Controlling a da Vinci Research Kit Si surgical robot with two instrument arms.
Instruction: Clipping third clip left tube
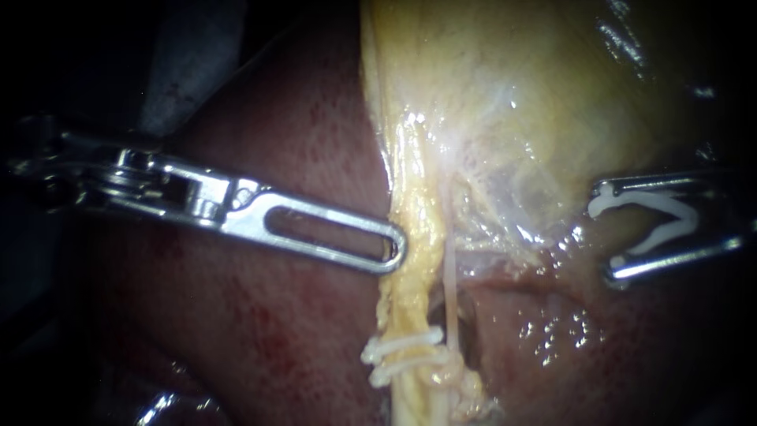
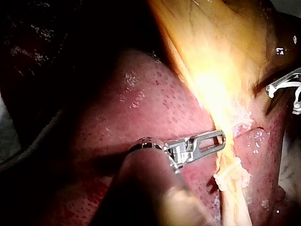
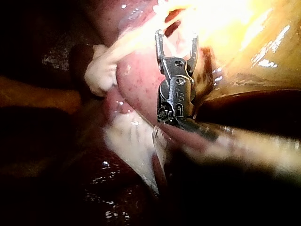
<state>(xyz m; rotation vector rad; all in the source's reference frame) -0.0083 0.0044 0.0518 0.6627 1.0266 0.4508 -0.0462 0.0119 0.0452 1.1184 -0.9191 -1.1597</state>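
**Loaded clip held clear of the left tube**

Nearest the camera, two white clips (image 1: pixel 404 341) sit across the left tube (image 1: pixel 422 229), one just above the other; the tube is a yellow fatty strand running up to the gallbladder (image 1: pixel 536 95), with a thin pale strand (image 1: pixel 450 276) just beside it; the left instrument (image 1: pixel 398 252) comes in over the liver (image 1: pixel 236 315), jaws lying together and nipping the tube's edge above the clips (yellow shows through the jaw slot); farther right, the right instrument (image 1: pixel 605 235) sits well apart from the tube, jaws spread wide and seating the loaded clip (image 1: pixel 654 201), which lies open in a V between them.
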